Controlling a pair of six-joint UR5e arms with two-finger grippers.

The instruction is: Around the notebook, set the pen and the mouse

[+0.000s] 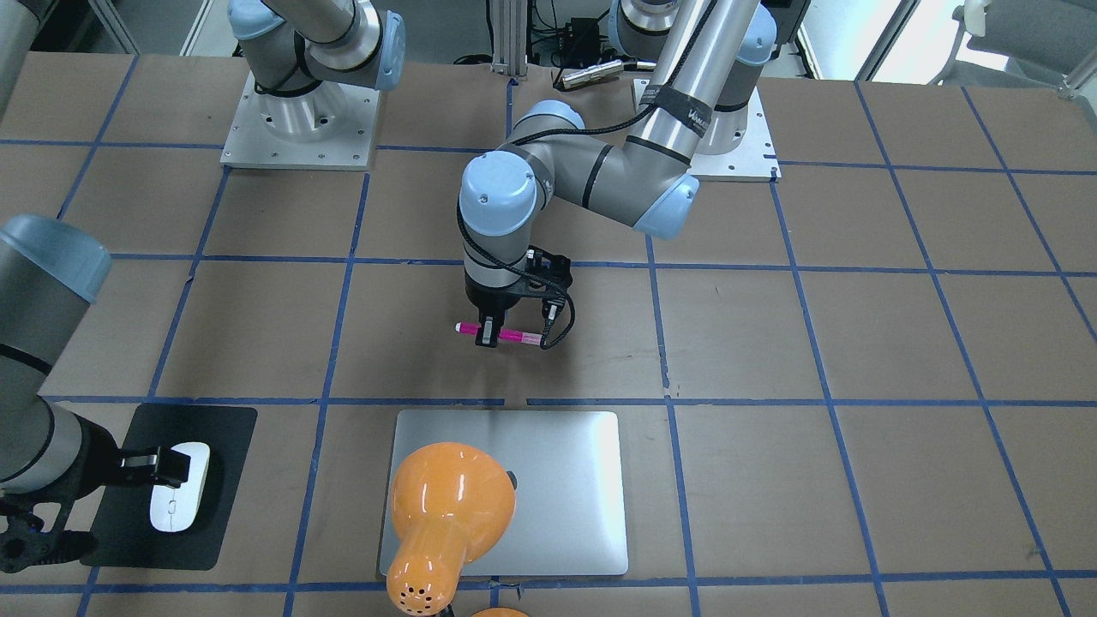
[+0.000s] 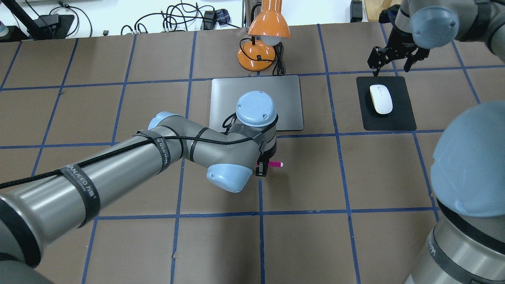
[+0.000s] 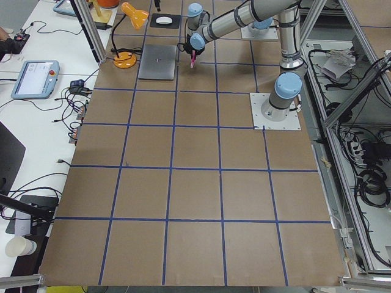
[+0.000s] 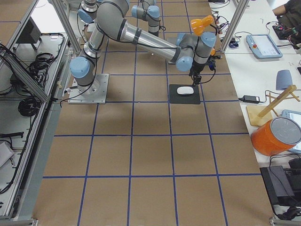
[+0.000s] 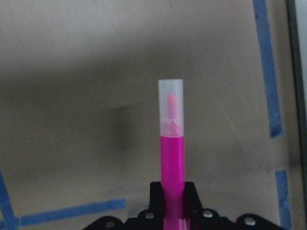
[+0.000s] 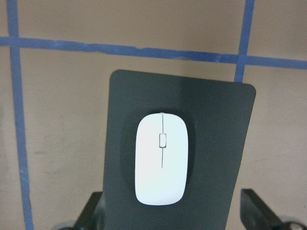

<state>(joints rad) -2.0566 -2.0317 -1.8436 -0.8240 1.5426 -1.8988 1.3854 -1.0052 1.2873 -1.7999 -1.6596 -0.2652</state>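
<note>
— Nearest the robot, what has the left gripper got?

— It pinches the slim magenta-pink pen with the pale translucent cap. The pen is held level on the robot's side of the large flat silver-grey metal notebook, apart from it. The left wrist view shows the capped end sticking out past the jaws. From overhead the wrist hides most of the pen.

— And farther out?

— From overhead the left arm's wrist also covers part of the notebook's near edge. Off to one side, the small smooth white oval mouse lies on a matte black rectangular pad. The right gripper hangs above the pad, fingers spread wide and clear of the mouse.

— Anything in the way?

— An orange desk lamp stands past the notebook's far edge. In the front view its shade covers part of the lid.
</note>
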